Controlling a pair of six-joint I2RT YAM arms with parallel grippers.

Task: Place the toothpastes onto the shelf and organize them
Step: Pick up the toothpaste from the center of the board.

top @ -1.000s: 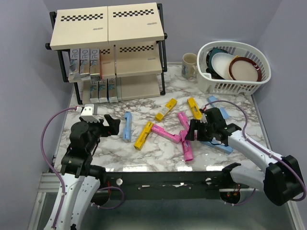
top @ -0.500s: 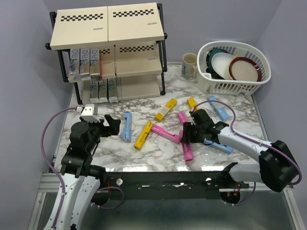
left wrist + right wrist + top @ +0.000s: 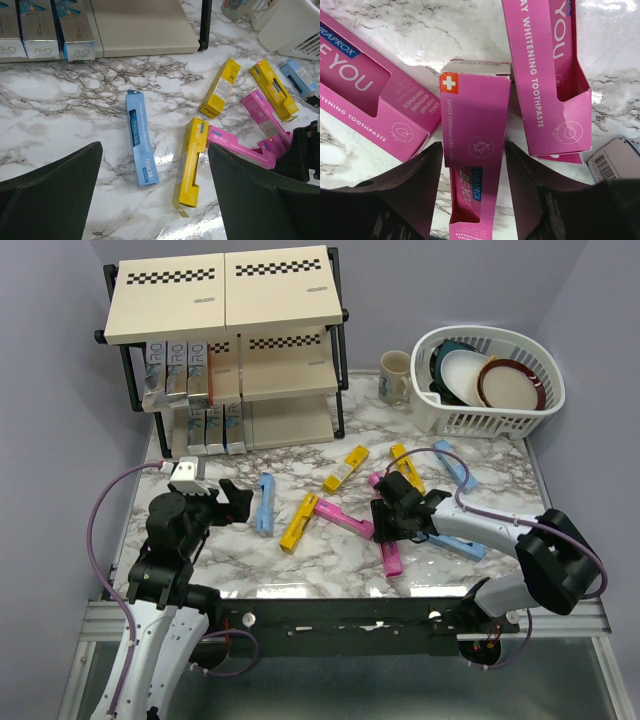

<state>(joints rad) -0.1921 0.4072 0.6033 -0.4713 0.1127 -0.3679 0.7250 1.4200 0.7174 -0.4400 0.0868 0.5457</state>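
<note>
Lying flat on the marble desk (image 3: pixel 250 560), a pink carton (image 3: pixel 476 120) is about to be grasped by the right hand (image 3: pixel 474 150), its 2 fingers set beside the carton's long sides. A 2nd pink carton (image 3: pixel 365 90) and a 3rd pink carton (image 3: pixel 545 75) are seen close beside it, 1 on each side in the wrist view. The left hand (image 3: pixel 235 500) is held released, spread wide above the left part of the desk, and nothing is grasped by it. A light blue carton (image 3: pixel 266 503) and a yellow carton (image 3: pixel 297 523) are laid near each other between the 2 hands. On the shelf (image 3: pixel 230 290) at the far left, silver and teal cartons (image 3: pixel 180 365) are laid flat at the left end of the middle tier, with more teal cartons (image 3: pixel 215 425) on the bottom tier.
</note>
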